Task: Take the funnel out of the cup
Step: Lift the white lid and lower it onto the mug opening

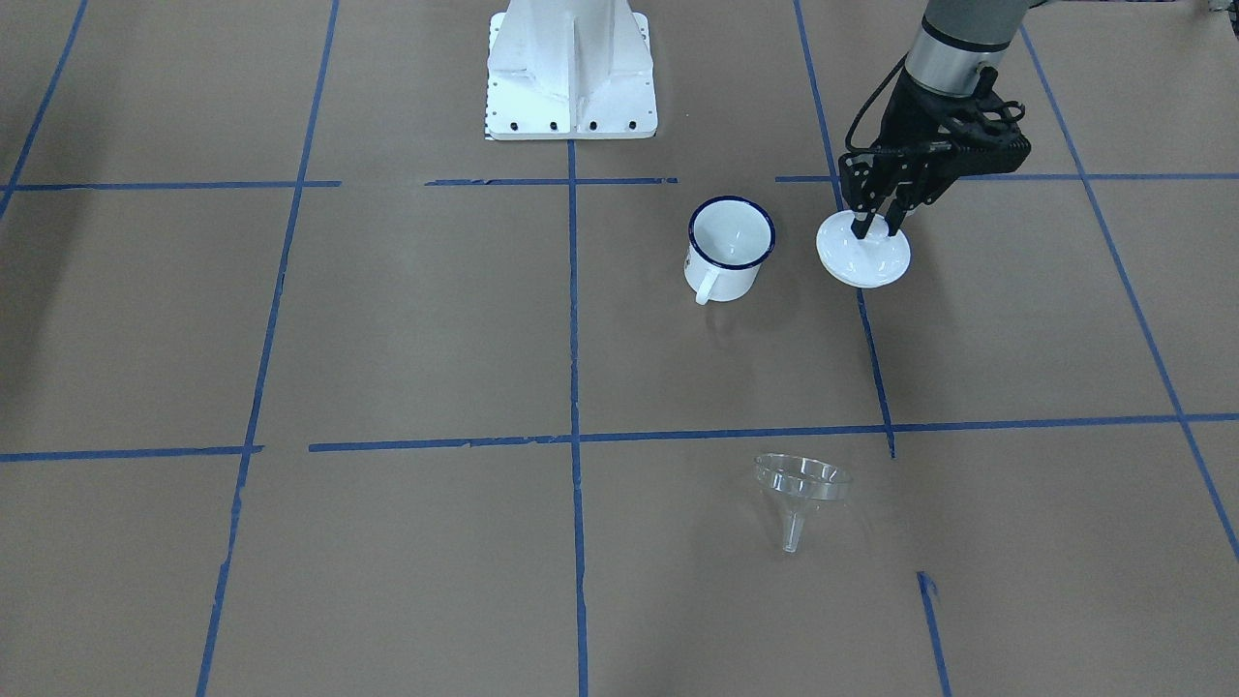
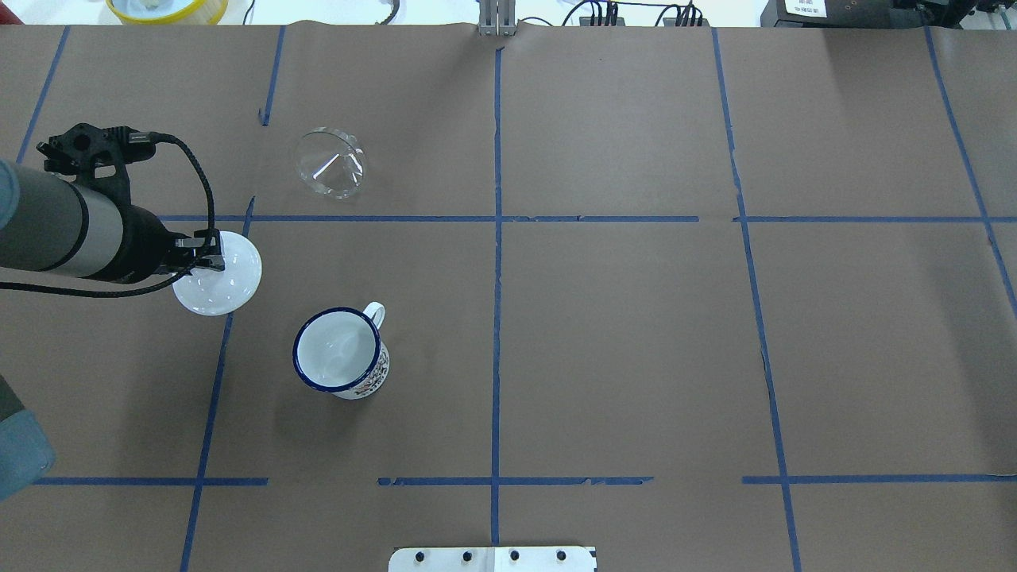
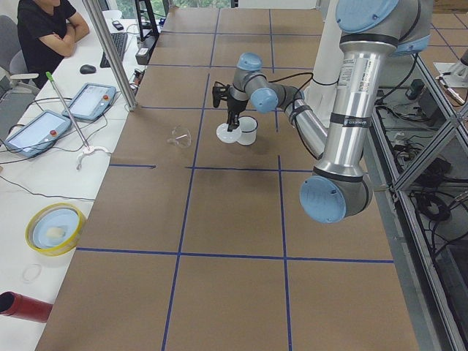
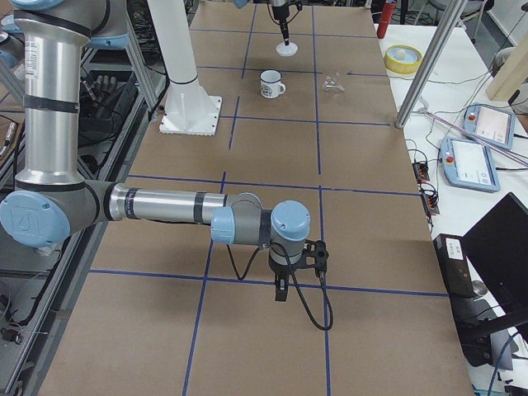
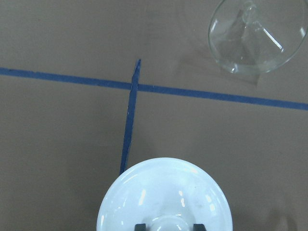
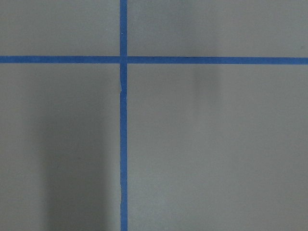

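The clear funnel (image 1: 801, 484) lies on its side on the brown table, apart from the cup; it also shows in the overhead view (image 2: 330, 163) and at the top right of the left wrist view (image 5: 255, 36). The white cup (image 1: 731, 250) with a dark blue rim stands upright and empty (image 2: 340, 353). My left gripper (image 1: 876, 225) points down beside the cup, its fingers (image 5: 139, 226) closed on either side of the knob of a white round lid (image 5: 163, 197). My right gripper (image 4: 281, 293) is far away over bare table; it is open.
Blue tape lines (image 2: 496, 238) grid the table. The robot's white base (image 1: 571, 68) stands behind the cup. A yellow bowl (image 3: 53, 228) and tablets (image 3: 91, 101) sit on the side bench by a seated operator.
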`<state>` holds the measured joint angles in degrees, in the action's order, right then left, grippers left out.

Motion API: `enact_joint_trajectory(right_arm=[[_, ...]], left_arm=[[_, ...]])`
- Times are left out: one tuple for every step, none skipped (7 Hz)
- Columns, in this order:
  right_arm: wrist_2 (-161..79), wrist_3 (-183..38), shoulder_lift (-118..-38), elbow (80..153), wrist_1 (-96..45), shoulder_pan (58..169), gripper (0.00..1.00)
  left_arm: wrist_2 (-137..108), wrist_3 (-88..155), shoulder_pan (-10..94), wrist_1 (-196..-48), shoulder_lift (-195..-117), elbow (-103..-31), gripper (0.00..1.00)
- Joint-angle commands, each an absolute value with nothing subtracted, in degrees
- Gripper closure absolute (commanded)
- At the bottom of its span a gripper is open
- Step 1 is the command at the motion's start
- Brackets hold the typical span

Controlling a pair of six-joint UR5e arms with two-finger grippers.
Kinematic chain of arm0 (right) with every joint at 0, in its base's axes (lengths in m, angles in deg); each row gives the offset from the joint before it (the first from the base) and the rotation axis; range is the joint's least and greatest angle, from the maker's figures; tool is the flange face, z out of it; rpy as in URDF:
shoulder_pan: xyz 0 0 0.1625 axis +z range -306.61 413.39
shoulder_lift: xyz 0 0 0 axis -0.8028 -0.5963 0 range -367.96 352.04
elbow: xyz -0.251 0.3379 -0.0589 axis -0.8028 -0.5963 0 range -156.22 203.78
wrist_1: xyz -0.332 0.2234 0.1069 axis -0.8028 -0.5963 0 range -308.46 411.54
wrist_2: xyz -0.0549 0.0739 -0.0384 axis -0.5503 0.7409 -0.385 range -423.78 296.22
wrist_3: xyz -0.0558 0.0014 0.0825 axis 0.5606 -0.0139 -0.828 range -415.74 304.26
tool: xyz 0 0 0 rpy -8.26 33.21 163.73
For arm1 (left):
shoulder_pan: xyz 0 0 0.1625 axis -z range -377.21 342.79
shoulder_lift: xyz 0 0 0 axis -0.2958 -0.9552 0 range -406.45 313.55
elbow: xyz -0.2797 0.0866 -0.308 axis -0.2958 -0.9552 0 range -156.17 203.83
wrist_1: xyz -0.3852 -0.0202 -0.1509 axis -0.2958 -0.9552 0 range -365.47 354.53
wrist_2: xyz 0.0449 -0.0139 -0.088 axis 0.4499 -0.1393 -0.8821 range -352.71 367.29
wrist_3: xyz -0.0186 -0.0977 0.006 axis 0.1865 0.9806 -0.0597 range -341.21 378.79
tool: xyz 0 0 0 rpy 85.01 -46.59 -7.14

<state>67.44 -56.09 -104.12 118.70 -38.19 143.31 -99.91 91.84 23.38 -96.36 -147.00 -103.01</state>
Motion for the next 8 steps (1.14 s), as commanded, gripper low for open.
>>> enact_joint_trajectory(right_arm=[[67.4, -56.1, -104.1, 118.7, -38.2, 143.3, 0.0], [67.4, -56.1, -104.1, 118.7, -38.2, 143.3, 0.0], [67.4, -56.1, -104.1, 118.7, -38.2, 143.3, 0.0], [67.4, -56.1, -104.1, 118.7, -38.2, 143.3, 0.0], [67.4, -56.1, -104.1, 118.7, -38.2, 143.3, 0.0], [67.4, -56.1, -104.1, 118.7, -38.2, 143.3, 0.0], [67.4, -56.1, -104.1, 118.7, -38.2, 143.3, 0.0], [67.4, -56.1, -104.1, 118.7, -38.2, 143.3, 0.0]], left_arm=[[-99.9, 100.9, 16.7, -93.2, -151.0, -103.1, 1.0], [-99.7, 103.5, 13.6, -87.4, -156.2, -102.2, 1.0], [-95.6, 104.2, 12.1, -82.3, -161.5, -100.4, 1.0], [-94.8, 105.5, 11.5, -82.4, -161.7, -99.0, 1.0], [-94.9, 105.6, 11.5, -82.6, -161.9, -98.2, 1.0], [-95.0, 105.5, 11.5, -82.8, -162.3, -97.6, 1.0], [-95.0, 105.4, 11.5, -83.9, -162.1, -97.1, 1.0], [-95.0, 105.4, 11.5, -84.4, -162.2, -96.6, 1.0]])
